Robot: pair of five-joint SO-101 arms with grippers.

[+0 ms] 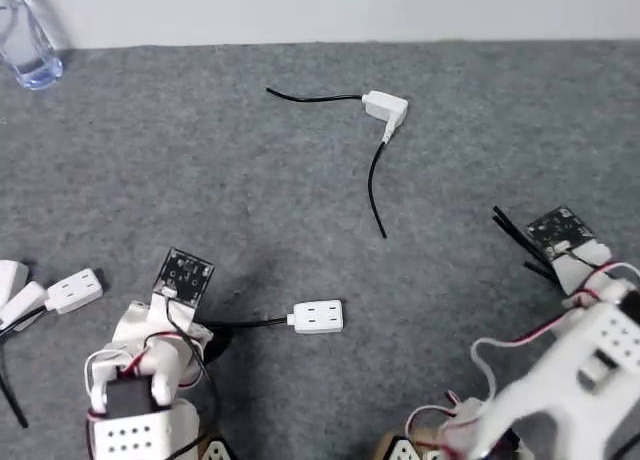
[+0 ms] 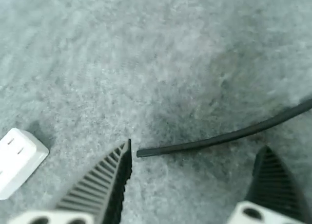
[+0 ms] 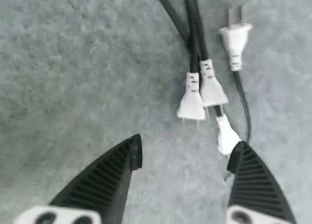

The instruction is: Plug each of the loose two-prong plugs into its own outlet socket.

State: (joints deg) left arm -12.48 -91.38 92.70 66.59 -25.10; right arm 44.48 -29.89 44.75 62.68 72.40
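Observation:
In the right wrist view several white two-prong plugs lie on the grey carpet: a pair side by side (image 3: 200, 95), one apart (image 3: 235, 39) and one (image 3: 226, 136) by a fingertip. My right gripper (image 3: 188, 142) is open just short of them, holding nothing. My left gripper (image 2: 196, 146) is open over the loose end of a black cord (image 2: 195, 145). A white outlet socket (image 2: 17, 160) lies beside it. In the high view one socket (image 1: 318, 317) lies right of the left arm (image 1: 150, 370), another (image 1: 75, 290) on its left. A far socket (image 1: 385, 105) has a plug (image 1: 390, 130) in it.
A clear plastic bottle (image 1: 25, 40) stands at the back left corner by the wall. Black cords (image 1: 512, 232) stick out beside the right arm (image 1: 580, 370). A white object (image 1: 10, 280) lies at the left edge. Open carpet spans the middle.

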